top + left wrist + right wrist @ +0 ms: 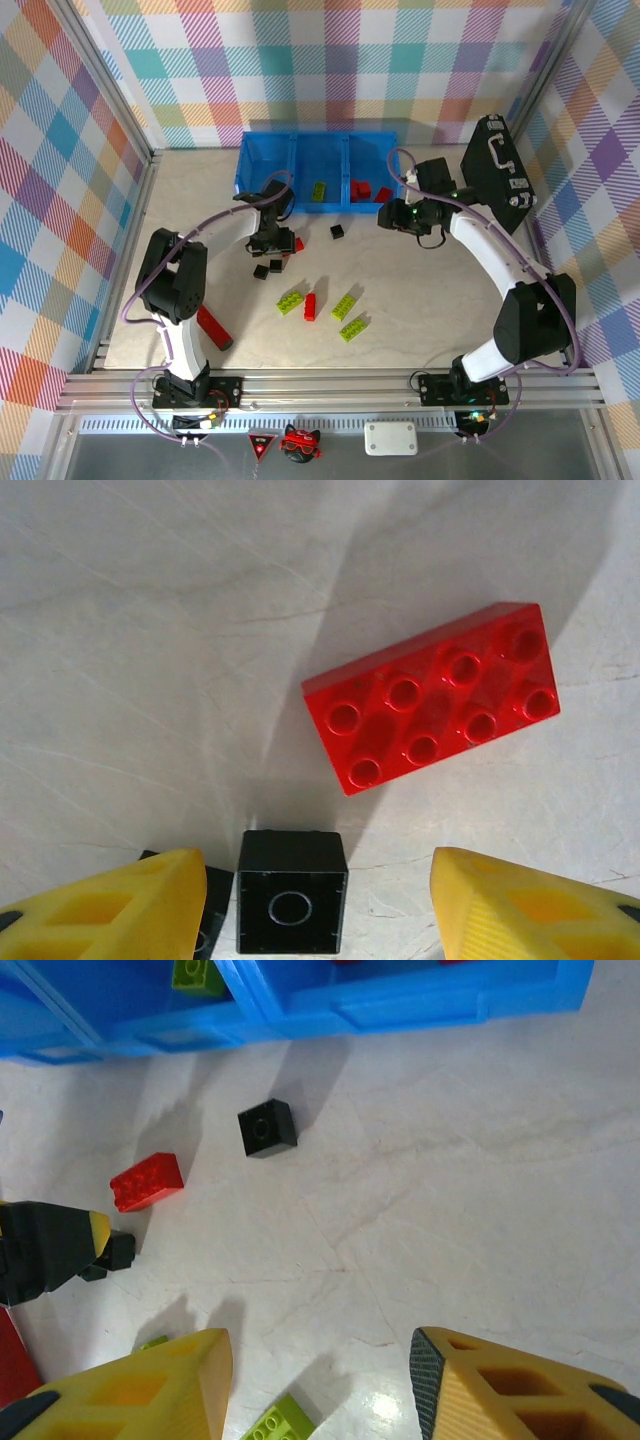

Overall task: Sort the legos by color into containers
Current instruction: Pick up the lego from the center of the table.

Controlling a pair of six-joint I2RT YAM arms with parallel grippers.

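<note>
A pale, faintly veined desk [430,290] sits inside walls [330,60] of pastel plaid cloth on an aluminium frame. A black briefcase [500,170] leans at the far right, and a long red bar [213,327] lies by the left arm. The containers [320,135], three joined blue bins, stand along the far edge. The left tool [318,885] hangs low over the desk with its yellow fingers [120,910] spread wide, gripping nothing. A black brick [292,905] lies on the desk between them, and a red eight-stud brick [430,710] lies just beyond it, not touching it. The right tool [320,1380] hovers near the front of the right-hand bin, equally wide open and empty. A second black brick [267,1127] lies well ahead of it, close to the bins' front wall. Of the legos [310,306] on the desk, the top view shows three black, two red and three lime green bricks [346,305], the greens and one red clustered near the middle. Inside the bins lie one lime brick [318,190] in the middle one and three red pieces [360,188] in the right one.
</note>
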